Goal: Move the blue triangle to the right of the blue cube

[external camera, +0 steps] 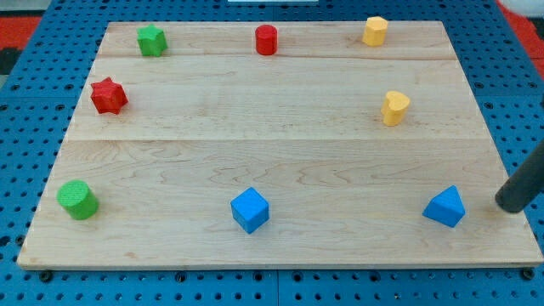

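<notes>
The blue triangle [445, 206] lies near the board's bottom right corner. The blue cube [250, 209] lies at the bottom middle, far to the view's left of the triangle. My tip [512, 204] is the dark rod's lower end at the view's right edge, a short way to the right of the blue triangle and apart from it.
On the wooden board [280, 161]: a green star [151, 40], a red cylinder [266, 39] and a yellow block [375, 31] along the top; a red star [108, 95] at the left; a yellow heart [394, 108] at the right; a green cylinder [77, 200] at bottom left.
</notes>
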Controlling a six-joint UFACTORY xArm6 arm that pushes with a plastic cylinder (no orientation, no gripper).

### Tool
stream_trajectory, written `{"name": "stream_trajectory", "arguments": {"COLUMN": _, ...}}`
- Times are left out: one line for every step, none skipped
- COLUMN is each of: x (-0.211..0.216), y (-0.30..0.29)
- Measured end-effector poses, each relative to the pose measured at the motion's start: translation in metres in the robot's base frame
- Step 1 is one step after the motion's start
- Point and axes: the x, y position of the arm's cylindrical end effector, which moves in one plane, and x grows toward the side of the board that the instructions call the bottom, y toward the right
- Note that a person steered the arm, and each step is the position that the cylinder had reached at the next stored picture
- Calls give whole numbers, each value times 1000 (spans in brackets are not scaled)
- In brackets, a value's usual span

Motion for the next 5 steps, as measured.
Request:
{"name": "stream_trajectory", "arguments": {"x": 9, "y": -65}}
{"name": "stream_trajectory", "arguments": {"x": 5, "y": -142}}
{"name": "stream_trajectory", "arguments": {"x": 0, "y": -124}}
{"name": "stream_trajectory", "arguments": {"x": -5, "y": -63}}
{"name": "stream_trajectory", "arguments": {"x": -24, "y": -62}}
